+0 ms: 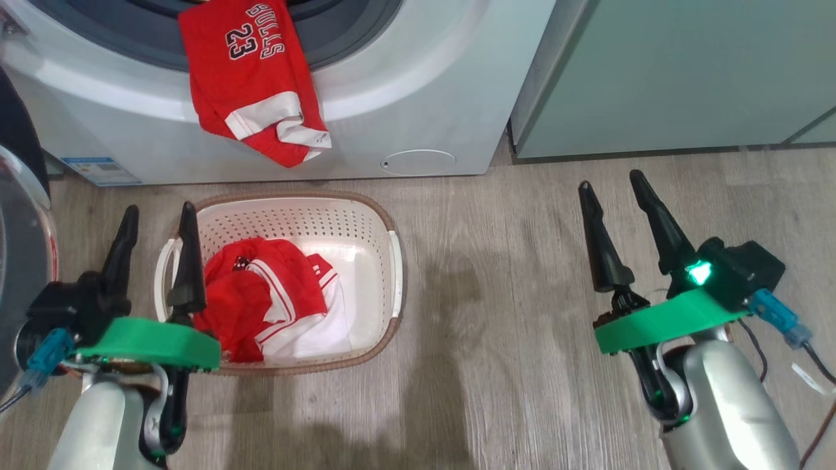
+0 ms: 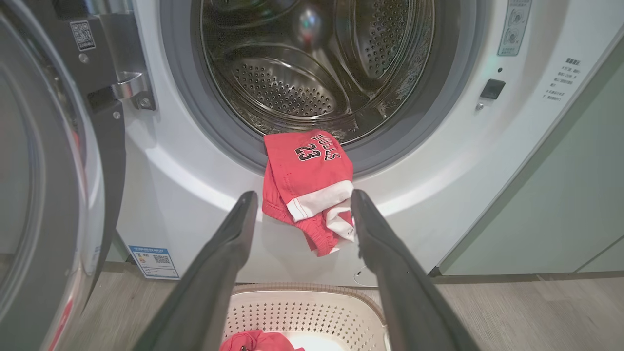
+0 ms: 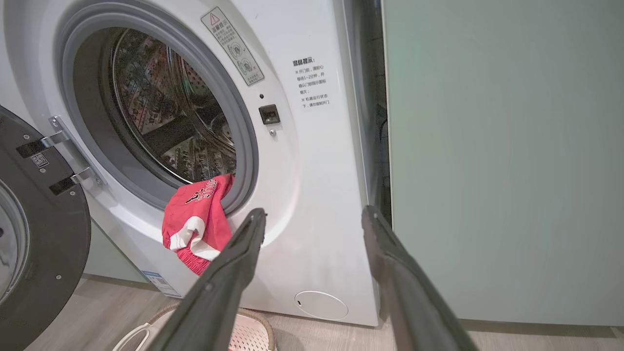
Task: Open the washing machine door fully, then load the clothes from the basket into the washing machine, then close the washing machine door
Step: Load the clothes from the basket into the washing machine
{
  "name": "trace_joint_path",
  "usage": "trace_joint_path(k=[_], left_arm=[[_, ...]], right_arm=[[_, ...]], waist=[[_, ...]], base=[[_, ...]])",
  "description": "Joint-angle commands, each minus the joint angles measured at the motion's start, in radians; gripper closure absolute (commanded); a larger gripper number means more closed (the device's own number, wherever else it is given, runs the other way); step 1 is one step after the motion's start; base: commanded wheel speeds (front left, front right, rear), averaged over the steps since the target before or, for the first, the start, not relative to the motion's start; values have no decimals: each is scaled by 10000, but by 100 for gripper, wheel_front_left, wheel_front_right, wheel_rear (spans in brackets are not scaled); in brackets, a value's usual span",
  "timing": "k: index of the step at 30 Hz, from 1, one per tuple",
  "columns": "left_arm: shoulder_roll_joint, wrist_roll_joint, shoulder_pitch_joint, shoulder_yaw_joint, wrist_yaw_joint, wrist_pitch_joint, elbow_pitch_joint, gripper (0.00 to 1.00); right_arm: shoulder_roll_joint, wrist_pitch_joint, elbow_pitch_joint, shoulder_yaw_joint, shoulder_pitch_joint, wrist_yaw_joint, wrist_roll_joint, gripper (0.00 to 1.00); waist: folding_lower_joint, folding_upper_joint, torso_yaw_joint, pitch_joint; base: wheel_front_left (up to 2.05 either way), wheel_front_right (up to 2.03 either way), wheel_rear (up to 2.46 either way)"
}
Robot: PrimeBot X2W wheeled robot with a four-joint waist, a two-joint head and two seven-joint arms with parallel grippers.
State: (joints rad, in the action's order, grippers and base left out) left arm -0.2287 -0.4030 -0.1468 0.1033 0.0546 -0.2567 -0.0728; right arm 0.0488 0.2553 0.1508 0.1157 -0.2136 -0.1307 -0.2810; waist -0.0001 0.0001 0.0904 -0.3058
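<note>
The white washing machine (image 1: 405, 111) stands ahead with its door (image 2: 44, 185) swung wide to the left. One red garment (image 1: 251, 72) hangs over the lip of the opening, half out of the drum (image 2: 312, 63). Below it the cream basket (image 1: 385, 215) sits on the floor with more red and white clothes (image 1: 271, 297) inside. My left gripper (image 1: 160, 219) is open and empty over the basket's left edge. My right gripper (image 1: 610, 183) is open and empty above bare floor, well right of the basket. In the left wrist view the hanging garment (image 2: 307, 185) lies beyond the open fingers (image 2: 229, 243).
A pale green cabinet (image 1: 679, 72) stands directly right of the machine. Grey wood-look floor (image 1: 496, 274) stretches between basket and right arm. A blue sticker (image 1: 101, 171) and a round hatch (image 1: 418, 162) sit low on the machine's front. The open door (image 1: 19, 215) crowds the left arm.
</note>
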Motion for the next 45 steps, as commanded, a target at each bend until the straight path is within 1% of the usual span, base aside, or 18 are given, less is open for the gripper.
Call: trace_joint_path(k=[1, 13, 16, 19, 23, 27, 30, 33, 36, 45], left_arm=[[-107, 144, -306, -424, -57, -51, 239, 0], [18, 389, -640, -649, -159, -51, -4, 0], [-55, 393, -1099, -544, -236, 128, -165, 0], [-191, 332, -1903, -414, -401, 578, -544, 0], [-395, 159, -3298, -244, -715, 1386, -1551, 0], [-653, -72, -4632, -187, -1042, 2136, -3109, 0], [-953, -247, -5386, -305, -1152, 2589, -4351, 0], [-1307, -345, -5989, -507, -1138, 2778, -5350, 0], [-1677, -306, -6466, -627, -1075, 2787, -6071, 0], [-2310, -170, -7552, -509, -1283, 2632, -7380, 0]], right_arm=[[14, 65, -305, 190, 3, 0, 89, 0], [14, 58, -423, 272, -80, 0, 27, 0], [14, 58, -544, 338, -100, 0, -60, 0], [14, 59, -690, 444, -177, 0, -157, 0], [14, 61, -836, 677, -378, 0, -321, 0], [14, 62, -971, 842, -585, 0, -565, 0], [14, 63, -1047, 928, -666, 0, -733, 0], [14, 63, -1122, 925, -667, 0, -872, 0], [14, 63, -1175, 910, -649, 0, -940, 0], [14, 64, -1294, 1075, -781, 0, -1091, 0]], waist=[[1, -1, -8, -5], [1, -1, 43, -205], [1, -1, 148, -465], [1, -1, 328, -844], [1, -1, 720, -1417], [1, -1, 1150, -1848], [1, -1, 1463, -2074], [1, -1, 1679, -2257], [1, -1, 1810, -2429], [1, -1, 2037, -2861]], base=[[0, 0, 0], [0, 0, 0], [0, 0, 0], [0, 0, 0], [0, 0, 0], [0, 0, 0], [0, 0, 0], [0, 0, 0], [0, 0, 0], [0, 0, 0]])
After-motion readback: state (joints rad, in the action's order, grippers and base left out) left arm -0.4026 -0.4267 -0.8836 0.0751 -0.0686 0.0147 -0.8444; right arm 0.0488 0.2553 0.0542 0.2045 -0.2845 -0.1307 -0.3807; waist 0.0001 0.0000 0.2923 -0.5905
